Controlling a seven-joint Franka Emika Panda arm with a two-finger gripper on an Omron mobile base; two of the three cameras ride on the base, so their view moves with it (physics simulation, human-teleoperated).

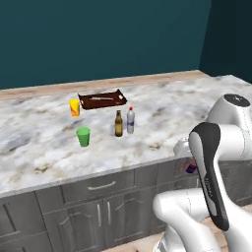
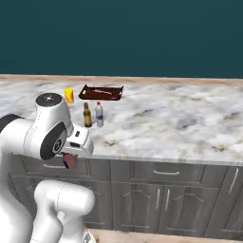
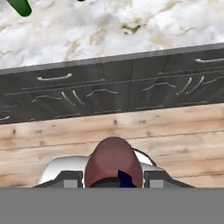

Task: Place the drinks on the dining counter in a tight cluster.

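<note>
Maroon bottle (image 3: 113,162) sits pinched in the claw (image 3: 113,179), hanging below the counter (image 1: 162,110) edge, in front of the dark grey drawer fronts (image 3: 113,87) and over the wooden floor (image 3: 131,127). Up on the marble, well apart from it, the brown beer bottle (image 1: 118,123) and the clear bottle with the red cap (image 1: 130,120) stand just beside each other. A green cup (image 1: 83,136), a yellow-orange cup (image 1: 74,107) and a dark tray (image 1: 102,100) sit around them. Lifted carelessly, the bottle could clip the counter edge and slip; set down too close, it could topple the upright pair.
</note>
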